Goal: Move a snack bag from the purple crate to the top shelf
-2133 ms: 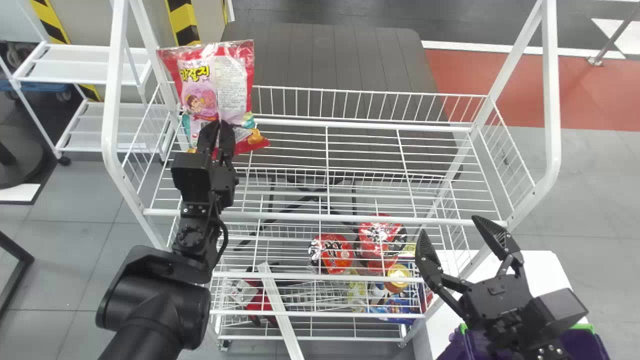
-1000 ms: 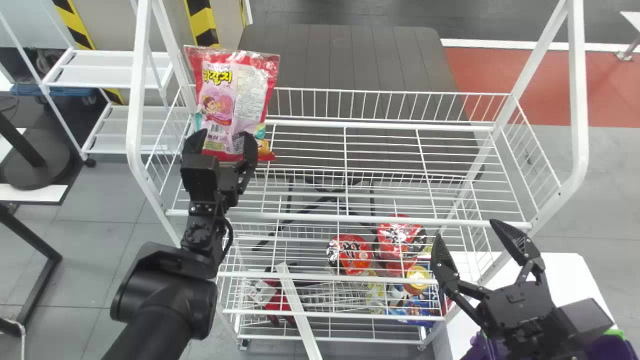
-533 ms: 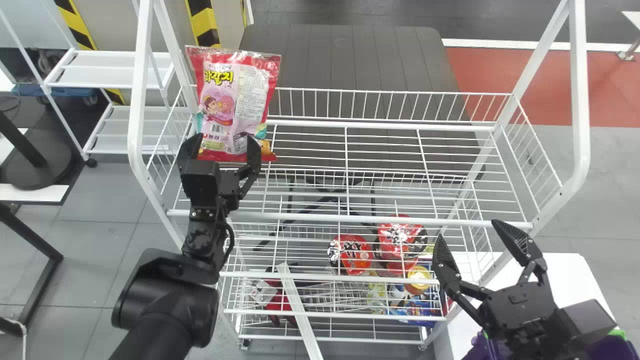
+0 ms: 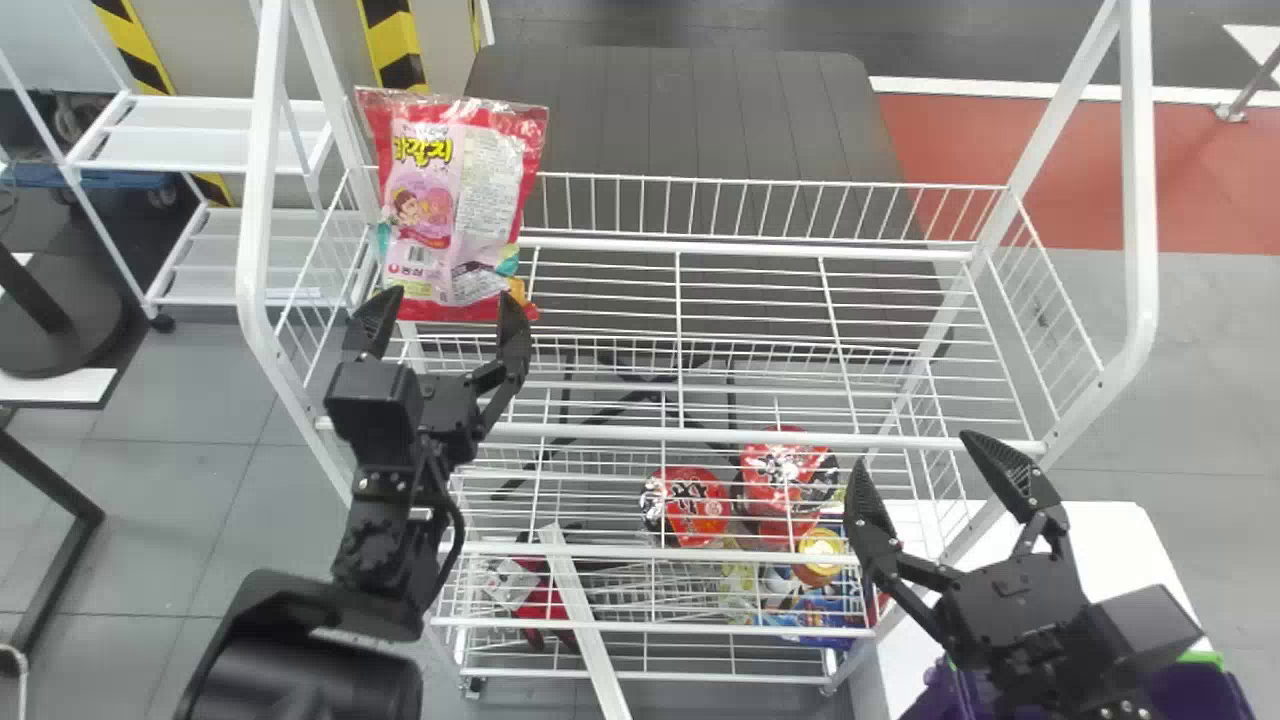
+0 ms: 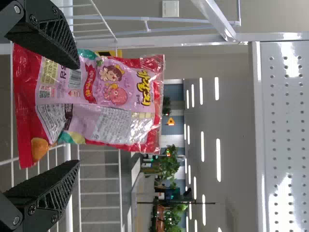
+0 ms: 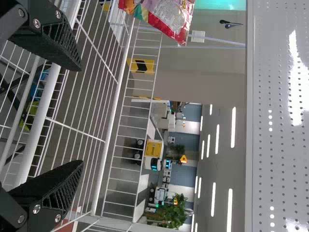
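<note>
Seeing a white post [image 4: 343, 130] and wire side [image 4: 322, 268] crowding the snack bag [image 4: 450, 180], left end of the top shelf [image 4: 745, 248], but getting loads of room rightward. Spotting left gripper [image 4: 453, 293] just short of it, right gripper [image 4: 912, 450] near the purple crate [image 4: 1200, 690], both with jaws wide open.

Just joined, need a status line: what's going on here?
The robot is putting a snack bag on the top shelf. The bag stands upright at the shelf's left end, toward the back. The left gripper is open at the bag's lower end and not gripping it. The right gripper is open and empty near the shelf's front right corner, with the purple crate lower right. Placement looks done; backing off seems the likely next step.
</note>
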`<state>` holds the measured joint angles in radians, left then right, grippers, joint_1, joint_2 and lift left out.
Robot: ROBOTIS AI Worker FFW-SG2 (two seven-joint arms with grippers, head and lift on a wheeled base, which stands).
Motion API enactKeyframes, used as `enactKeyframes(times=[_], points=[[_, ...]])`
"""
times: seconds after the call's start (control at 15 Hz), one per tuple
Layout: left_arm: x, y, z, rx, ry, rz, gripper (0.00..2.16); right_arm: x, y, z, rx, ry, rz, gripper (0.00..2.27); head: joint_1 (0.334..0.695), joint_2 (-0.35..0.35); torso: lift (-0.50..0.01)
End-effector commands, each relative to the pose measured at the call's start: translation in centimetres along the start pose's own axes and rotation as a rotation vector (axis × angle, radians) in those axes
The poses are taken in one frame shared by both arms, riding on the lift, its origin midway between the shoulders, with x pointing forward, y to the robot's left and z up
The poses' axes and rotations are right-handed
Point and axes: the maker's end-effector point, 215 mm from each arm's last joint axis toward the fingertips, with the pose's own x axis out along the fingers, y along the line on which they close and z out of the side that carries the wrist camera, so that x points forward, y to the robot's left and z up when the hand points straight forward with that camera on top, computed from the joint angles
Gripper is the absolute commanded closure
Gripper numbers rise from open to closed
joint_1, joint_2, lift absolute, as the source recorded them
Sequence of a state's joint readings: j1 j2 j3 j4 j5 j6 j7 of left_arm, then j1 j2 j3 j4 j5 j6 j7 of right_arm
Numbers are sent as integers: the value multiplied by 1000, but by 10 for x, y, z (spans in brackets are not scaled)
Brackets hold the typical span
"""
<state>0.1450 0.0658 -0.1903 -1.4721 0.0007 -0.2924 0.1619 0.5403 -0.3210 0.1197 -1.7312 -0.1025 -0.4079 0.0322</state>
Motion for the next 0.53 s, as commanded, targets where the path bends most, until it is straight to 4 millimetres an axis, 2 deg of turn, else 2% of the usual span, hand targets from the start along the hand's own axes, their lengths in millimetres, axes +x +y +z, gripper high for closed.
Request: enactKeyframes(times=[0.0, 0.07, 0.27, 0.47], points=[[-34, 8, 25, -19, -14, 10, 130, 2, 2, 8, -2, -9, 4, 147, 695, -50, 0], [-49, 20, 31, -20, -15, 33, 130, 1, 3, 10, 0, -11, 6, 147, 695, -49, 0], [-87, 38, 27, -32, 16, 70, 130, -6, 2, 14, -2, -11, 3, 147, 695, -18, 0], [-126, 46, 24, -41, 49, 97, 130, -13, -5, 16, 1, -3, -14, 147, 695, 0, 0]])
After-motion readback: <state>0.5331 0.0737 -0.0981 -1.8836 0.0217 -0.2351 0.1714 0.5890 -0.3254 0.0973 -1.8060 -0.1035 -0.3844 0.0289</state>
